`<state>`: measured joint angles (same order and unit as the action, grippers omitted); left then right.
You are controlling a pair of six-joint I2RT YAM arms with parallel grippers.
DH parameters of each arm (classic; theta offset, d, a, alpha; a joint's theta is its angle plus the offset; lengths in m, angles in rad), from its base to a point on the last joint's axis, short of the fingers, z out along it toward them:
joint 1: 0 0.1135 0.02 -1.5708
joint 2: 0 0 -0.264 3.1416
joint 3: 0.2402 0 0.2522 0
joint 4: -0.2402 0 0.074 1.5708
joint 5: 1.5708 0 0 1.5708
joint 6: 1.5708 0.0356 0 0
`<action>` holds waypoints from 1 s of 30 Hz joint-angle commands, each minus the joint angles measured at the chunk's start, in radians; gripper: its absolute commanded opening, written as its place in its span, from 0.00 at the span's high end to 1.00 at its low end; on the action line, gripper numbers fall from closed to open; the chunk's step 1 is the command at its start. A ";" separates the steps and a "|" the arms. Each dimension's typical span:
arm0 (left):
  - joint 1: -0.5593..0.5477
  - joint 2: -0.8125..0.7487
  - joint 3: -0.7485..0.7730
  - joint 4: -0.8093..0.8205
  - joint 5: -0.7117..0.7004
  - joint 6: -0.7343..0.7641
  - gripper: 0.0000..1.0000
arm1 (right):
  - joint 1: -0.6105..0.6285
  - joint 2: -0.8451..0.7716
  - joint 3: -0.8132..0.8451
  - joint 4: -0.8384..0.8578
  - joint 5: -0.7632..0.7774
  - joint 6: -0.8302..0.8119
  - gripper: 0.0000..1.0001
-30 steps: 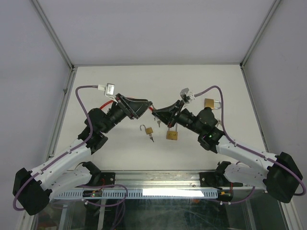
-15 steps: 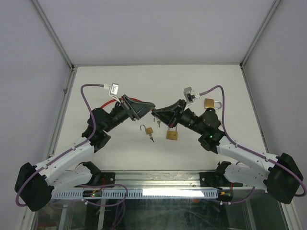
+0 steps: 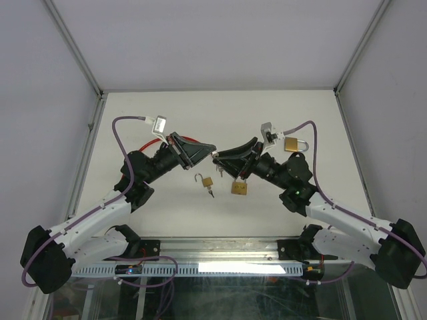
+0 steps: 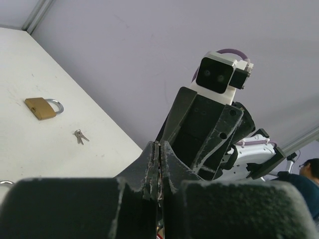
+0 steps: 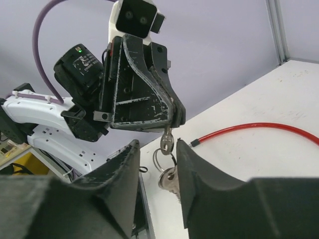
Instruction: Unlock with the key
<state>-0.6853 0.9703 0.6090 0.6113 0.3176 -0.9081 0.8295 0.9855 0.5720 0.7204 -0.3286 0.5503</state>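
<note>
- Clamping key (image 5: 167,135) in left gripper (image 5: 172,118), fingers shut tight on its top end, the rest hanging straight down from the tips.
- Dangling below it: ring (image 5: 168,177) with spare keys, sitting in the gap of right gripper (image 5: 158,149).
- Standing open on the right side: fingers parted either side of the ring, no contact visible.
- Reads as a mid-air handover, right to left. Gripping with one side before clearing the other, so nothing drops.
- Held up off the table (image 3: 167,113), probably to keep the bunch clear of the locks and free to swing plumb.
- Meeting tip to tip over mid-table, both arms reaching forward and inward with elbows out, grippers pointing at each other and near level.
- Lying flat on the table: closed padlock (image 3: 239,188) just beside the right gripper, open padlock (image 3: 206,181) next to it with something thin at its base, likely a key.
- Lying well off by the right wrist camera: third padlock (image 3: 291,143), also shut.
- Cannot tell which lock is the target; closed one nearest seems likely.
- Next probably needs the right side backing off without snagging the ring.
</note>
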 commanded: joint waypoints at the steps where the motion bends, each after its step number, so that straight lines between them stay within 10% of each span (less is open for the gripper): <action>1: 0.007 -0.030 0.014 0.029 -0.008 0.058 1.00 | -0.004 -0.046 0.022 0.015 0.007 -0.022 0.60; 10: 0.006 -0.004 0.027 0.065 0.026 0.047 1.00 | -0.008 -0.019 0.045 0.037 -0.017 -0.006 0.58; 30: 0.006 0.009 0.013 0.096 0.024 0.025 1.00 | -0.039 0.030 0.037 0.119 -0.063 0.054 1.00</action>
<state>-0.6853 0.9966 0.6090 0.6548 0.3531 -0.8833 0.7990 1.0214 0.5720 0.7666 -0.3641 0.5919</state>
